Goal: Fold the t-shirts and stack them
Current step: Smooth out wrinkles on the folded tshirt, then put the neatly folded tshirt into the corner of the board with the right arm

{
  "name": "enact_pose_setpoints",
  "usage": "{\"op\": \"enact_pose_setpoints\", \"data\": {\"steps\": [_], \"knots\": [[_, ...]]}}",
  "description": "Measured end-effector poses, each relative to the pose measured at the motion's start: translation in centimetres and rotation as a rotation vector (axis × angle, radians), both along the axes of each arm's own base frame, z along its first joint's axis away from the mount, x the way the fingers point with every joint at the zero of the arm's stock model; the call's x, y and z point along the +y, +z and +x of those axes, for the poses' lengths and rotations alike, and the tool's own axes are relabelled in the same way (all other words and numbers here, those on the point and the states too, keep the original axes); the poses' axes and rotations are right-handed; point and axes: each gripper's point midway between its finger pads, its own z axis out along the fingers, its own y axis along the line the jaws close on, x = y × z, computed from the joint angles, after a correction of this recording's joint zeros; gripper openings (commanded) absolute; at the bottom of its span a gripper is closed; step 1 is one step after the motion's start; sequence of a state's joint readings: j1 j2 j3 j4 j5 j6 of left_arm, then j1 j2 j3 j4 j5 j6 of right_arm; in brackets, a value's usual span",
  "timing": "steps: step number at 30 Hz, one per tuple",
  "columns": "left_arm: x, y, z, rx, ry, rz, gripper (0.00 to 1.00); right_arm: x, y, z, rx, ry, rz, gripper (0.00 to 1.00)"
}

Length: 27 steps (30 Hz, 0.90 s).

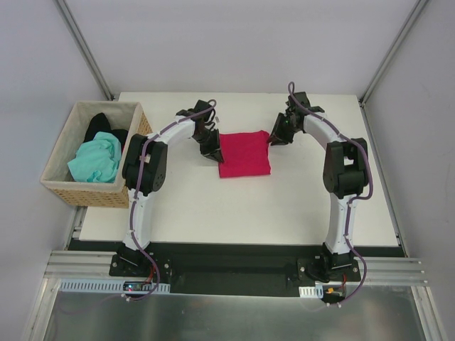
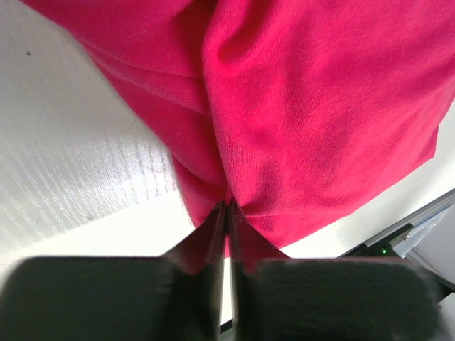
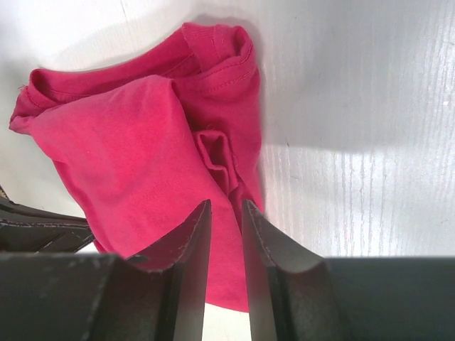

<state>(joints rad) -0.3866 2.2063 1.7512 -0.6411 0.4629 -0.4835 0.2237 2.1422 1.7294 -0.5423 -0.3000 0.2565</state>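
Observation:
The crimson t-shirt (image 1: 245, 153) lies folded into a rough rectangle on the white table, between the two grippers. My left gripper (image 1: 212, 150) is at its left edge. In the left wrist view it (image 2: 227, 206) is shut, pinching a fold of the crimson cloth (image 2: 320, 106). My right gripper (image 1: 274, 136) is at the shirt's upper right corner. In the right wrist view it (image 3: 227, 206) is narrowly open just over the crimson shirt (image 3: 128, 149), with nothing held. The mint-green t-shirt (image 1: 96, 160) and the black t-shirt (image 1: 99, 124) lie crumpled in the basket.
The tan wicker basket (image 1: 57, 186) stands on the table's left edge. The white table (image 1: 284, 213) is bordered by a frame post at each far corner. The arm bases are at the near edge.

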Motion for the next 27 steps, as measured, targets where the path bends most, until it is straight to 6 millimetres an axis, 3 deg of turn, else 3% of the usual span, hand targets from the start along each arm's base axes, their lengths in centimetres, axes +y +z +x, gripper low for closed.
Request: {"op": "enact_pose_setpoints", "data": {"steps": [2,11,21,27], "knots": [[0.0,0.0,0.0,0.000,0.002,-0.001,0.22,-0.1,0.0,0.0,0.000,-0.002,0.000,0.28],[0.3,0.2,-0.2,-0.005,0.011,0.012,0.31,-0.2,0.3,0.1,-0.009,0.000,-0.004,0.26],[0.8,4.1,0.5,-0.111,0.030,0.017,0.30,0.0,2.9,0.7,-0.072,0.024,-0.021,0.18],[1.2,6.7,0.2,-0.173,0.039,0.010,0.30,2.8,4.6,0.0,-0.109,0.093,-0.025,0.16]]}}
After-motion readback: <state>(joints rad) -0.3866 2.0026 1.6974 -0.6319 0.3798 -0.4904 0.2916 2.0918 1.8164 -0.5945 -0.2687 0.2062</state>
